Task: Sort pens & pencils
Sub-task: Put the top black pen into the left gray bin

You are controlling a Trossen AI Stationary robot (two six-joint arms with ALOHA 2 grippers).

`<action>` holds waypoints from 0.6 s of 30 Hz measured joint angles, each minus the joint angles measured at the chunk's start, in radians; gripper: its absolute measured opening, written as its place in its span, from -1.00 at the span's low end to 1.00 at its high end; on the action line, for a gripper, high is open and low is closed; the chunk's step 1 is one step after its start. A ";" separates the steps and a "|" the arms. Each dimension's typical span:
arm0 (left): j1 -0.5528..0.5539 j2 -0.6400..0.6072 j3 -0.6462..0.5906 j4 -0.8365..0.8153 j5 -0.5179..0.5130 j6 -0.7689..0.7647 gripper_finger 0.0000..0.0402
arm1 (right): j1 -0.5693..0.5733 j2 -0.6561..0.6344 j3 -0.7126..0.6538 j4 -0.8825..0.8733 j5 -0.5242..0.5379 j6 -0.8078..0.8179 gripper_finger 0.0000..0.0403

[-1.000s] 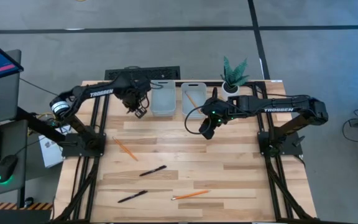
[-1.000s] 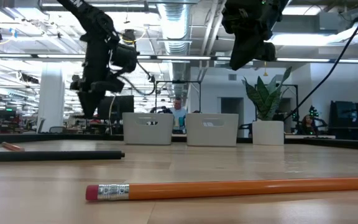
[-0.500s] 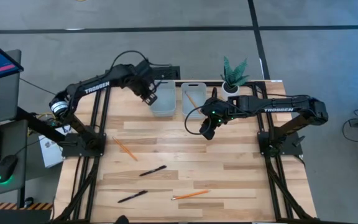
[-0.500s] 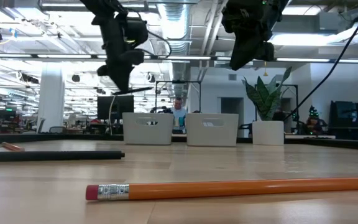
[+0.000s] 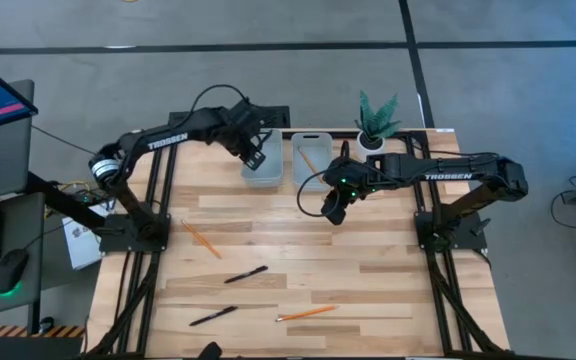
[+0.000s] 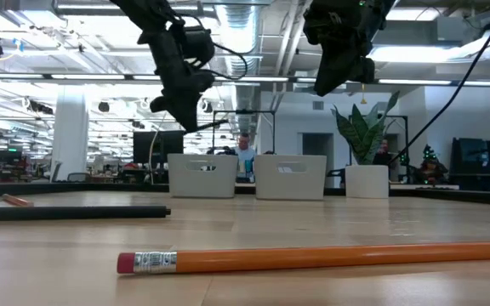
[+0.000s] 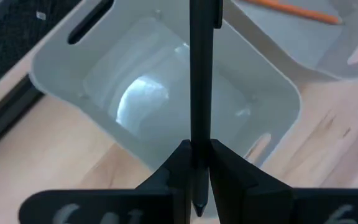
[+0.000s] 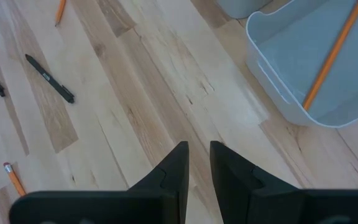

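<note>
Two smooth grey plastic trays with rounded corners and slot handles sit side by side at the top centre of the high view, on my pale wood-plank counter (image 5: 388, 280). My left end effector (image 5: 255, 157) hangs over the left tray (image 5: 261, 172), clenched on a slim matte black pen (image 7: 201, 81) that runs straight out between its dark fingers (image 7: 173, 171). The right tray (image 5: 310, 150) holds one thin orange pencil (image 8: 332, 55) lying slantwise. My right end effector (image 5: 334, 211) hovers above bare planks just below that tray, its fingers nearly together and grasping nothing. Lower down the frame lie two more black pens (image 5: 245, 274) (image 5: 213, 316) and two orange pencils: one at left (image 5: 202, 239), one with a pink eraser at bottom centre (image 5: 307, 313).
</note>
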 joint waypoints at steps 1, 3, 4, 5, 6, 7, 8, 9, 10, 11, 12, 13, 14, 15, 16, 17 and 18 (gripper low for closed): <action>0.000 0.015 0.000 0.006 0.000 -0.006 -0.86 | 0.000 0.000 0.000 -0.001 0.000 0.000 -0.57; 0.001 0.047 0.000 0.011 -0.002 -0.009 -0.86 | 0.000 0.000 0.000 -0.001 0.000 0.000 -0.57; 0.002 0.064 0.000 0.021 -0.002 -0.009 -0.86 | 0.000 0.000 0.000 -0.001 0.000 0.000 -0.57; 0.002 0.078 0.000 0.029 -0.002 -0.010 -0.86 | 0.000 0.000 0.000 -0.001 0.000 0.000 -0.57; 0.002 0.091 0.000 0.033 -0.002 -0.012 -0.86 | 0.000 0.000 0.000 -0.001 0.000 0.000 -0.57; 0.002 0.103 0.000 0.037 -0.002 -0.015 -0.86 | 0.000 0.000 0.000 -0.001 0.000 0.000 -0.57; 0.002 0.116 0.000 0.042 -0.001 -0.016 -0.86 | 0.000 0.000 0.000 -0.002 0.000 0.000 -0.57; 0.001 0.130 0.000 0.043 -0.002 -0.017 -0.86 | 0.000 0.000 0.000 -0.002 0.000 0.000 -0.57; 0.001 0.143 0.000 0.040 -0.001 -0.019 -0.86 | 0.000 0.000 0.000 -0.002 0.000 0.000 -0.57; 0.001 0.153 0.000 0.039 0.000 -0.021 -0.86 | 0.000 0.000 0.000 -0.002 0.000 0.000 -0.57; 0.002 0.162 0.001 0.038 0.000 -0.026 -0.86 | 0.000 0.000 0.000 -0.002 0.000 0.000 -0.57; 0.004 0.173 0.002 0.038 0.000 -0.029 -0.86 | 0.000 0.000 0.000 -0.002 0.000 0.000 -0.57; 0.005 0.185 0.003 0.038 0.000 -0.035 -0.86 | 0.000 0.000 0.000 -0.002 0.000 0.000 -0.57; 0.005 0.200 0.003 0.038 0.002 -0.043 -0.86 | 0.000 0.000 0.000 -0.002 0.000 0.000 -0.57; 0.005 0.214 0.003 0.036 0.002 -0.049 -0.86 | 0.000 0.000 0.000 -0.002 0.000 0.000 -0.57; 0.006 0.227 0.002 0.033 0.002 -0.053 -0.86 | 0.000 0.000 0.000 -0.003 0.000 0.000 -0.57; 0.005 0.235 0.002 0.033 0.003 -0.053 -0.86 | 0.000 0.000 0.000 -0.002 0.000 0.000 -0.57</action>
